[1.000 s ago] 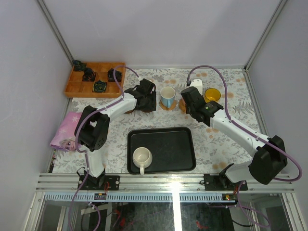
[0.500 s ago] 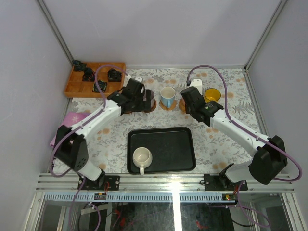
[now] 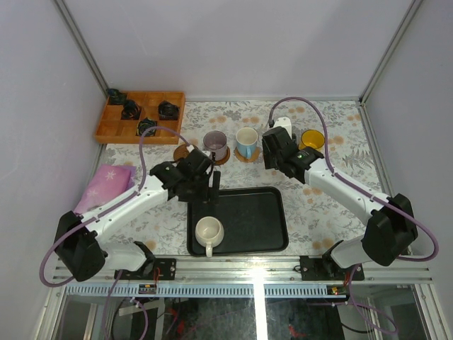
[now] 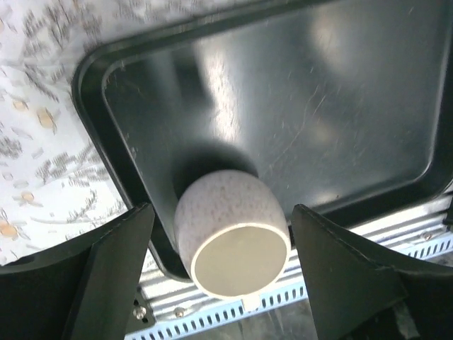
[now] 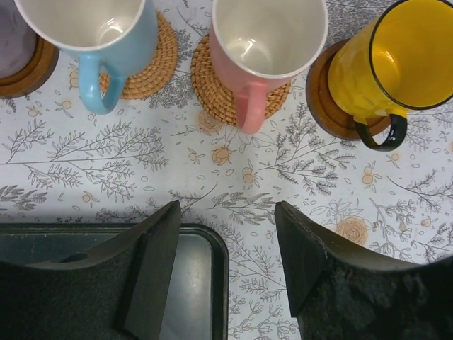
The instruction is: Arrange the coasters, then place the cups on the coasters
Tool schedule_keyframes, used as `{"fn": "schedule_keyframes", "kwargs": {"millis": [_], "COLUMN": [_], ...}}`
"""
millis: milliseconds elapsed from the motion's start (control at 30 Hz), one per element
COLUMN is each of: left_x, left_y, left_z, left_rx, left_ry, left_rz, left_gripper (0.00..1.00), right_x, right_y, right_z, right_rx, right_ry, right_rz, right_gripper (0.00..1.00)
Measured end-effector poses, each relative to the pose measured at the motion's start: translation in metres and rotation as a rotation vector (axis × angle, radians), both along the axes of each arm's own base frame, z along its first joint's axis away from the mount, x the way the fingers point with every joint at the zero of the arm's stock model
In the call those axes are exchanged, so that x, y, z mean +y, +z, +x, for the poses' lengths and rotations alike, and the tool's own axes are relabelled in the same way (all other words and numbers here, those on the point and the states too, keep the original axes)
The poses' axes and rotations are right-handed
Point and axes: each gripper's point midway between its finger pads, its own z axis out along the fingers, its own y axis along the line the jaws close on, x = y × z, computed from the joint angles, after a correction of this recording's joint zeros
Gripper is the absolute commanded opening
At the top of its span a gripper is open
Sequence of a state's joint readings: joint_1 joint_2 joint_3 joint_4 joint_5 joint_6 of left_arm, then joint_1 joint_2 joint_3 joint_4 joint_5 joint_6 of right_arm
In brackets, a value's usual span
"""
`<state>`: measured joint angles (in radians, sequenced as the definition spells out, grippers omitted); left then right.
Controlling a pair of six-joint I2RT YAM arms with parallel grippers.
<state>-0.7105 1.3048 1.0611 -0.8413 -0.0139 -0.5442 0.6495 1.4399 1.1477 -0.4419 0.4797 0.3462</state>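
A cream-white cup (image 3: pixel 209 231) (image 4: pixel 230 237) stands in the near left corner of the black tray (image 3: pixel 248 216). My left gripper (image 3: pixel 202 188) (image 4: pixel 221 209) hangs open over the tray's far left corner, the cup ahead between its fingers and untouched. Mauve cup (image 3: pixel 215 144), light blue cup (image 3: pixel 246 142) (image 5: pixel 106 35), pink cup (image 5: pixel 265 35) and yellow cup (image 3: pixel 311 139) (image 5: pixel 396 57) each stand on a coaster (image 5: pixel 152 67). One bare coaster (image 3: pixel 182 152) lies left of the mauve cup. My right gripper (image 3: pixel 274 150) (image 5: pixel 228 212) is open and empty, just short of the pink cup, hiding it from above.
A compartmented wooden box (image 3: pixel 139 117) with small dark objects sits at the far left corner. A pink cloth (image 3: pixel 106 184) lies at the left edge. The tray's far right corner (image 5: pixel 219 244) shows below my right fingers. Metal rails run along the near table edge.
My left arm has left the mauve cup on its coaster and swung back toward the tray and the cream-white cup. My right gripper has opened wider, the pink cup standing free.
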Motion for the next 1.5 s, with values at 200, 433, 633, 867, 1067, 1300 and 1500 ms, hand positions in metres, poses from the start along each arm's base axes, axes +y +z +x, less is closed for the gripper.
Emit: {"fn": "schedule_keyframes", "kwargs": {"millis": [200, 433, 633, 867, 1067, 1300, 1500], "left_x": [0.004, 0.003, 0.005, 0.006, 0.006, 0.006, 0.009], "left_y": [-0.017, -0.021, -0.031, -0.037, -0.059, -0.050, -0.035], "left_z": [-0.040, -0.062, -0.072, -0.069, -0.066, -0.062, -0.055], "left_rx": [0.103, 0.155, 0.181, 0.167, 0.194, 0.142, 0.068], "left_ry": [0.014, 0.035, 0.043, 0.047, 0.035, 0.035, 0.051], "left_rz": [0.029, 0.046, 0.072, 0.096, 0.174, 0.159, 0.123], "left_gripper": [0.66, 0.47, 0.44, 0.41, 0.42, 0.45, 0.48], "right_x": [0.005, 0.008, 0.008, 0.009, 0.009, 0.009, 0.010], "right_y": [-0.003, -0.004, -0.004, -0.004, -0.003, -0.003, -0.006], "right_z": [-0.002, -0.003, -0.003, -0.003, -0.002, -0.002, -0.002], "right_rx": [0.017, 0.027, 0.027, 0.026, 0.023, 0.023, 0.029], "right_ry": [0.026, 0.045, 0.047, 0.047, 0.047, 0.047, 0.047], "right_rz": [0.010, 0.019, 0.020, 0.022, 0.024, 0.024, 0.020], "right_gripper": [0.60, 0.58, 0.57, 0.57, 0.57, 0.56, 0.56]}}
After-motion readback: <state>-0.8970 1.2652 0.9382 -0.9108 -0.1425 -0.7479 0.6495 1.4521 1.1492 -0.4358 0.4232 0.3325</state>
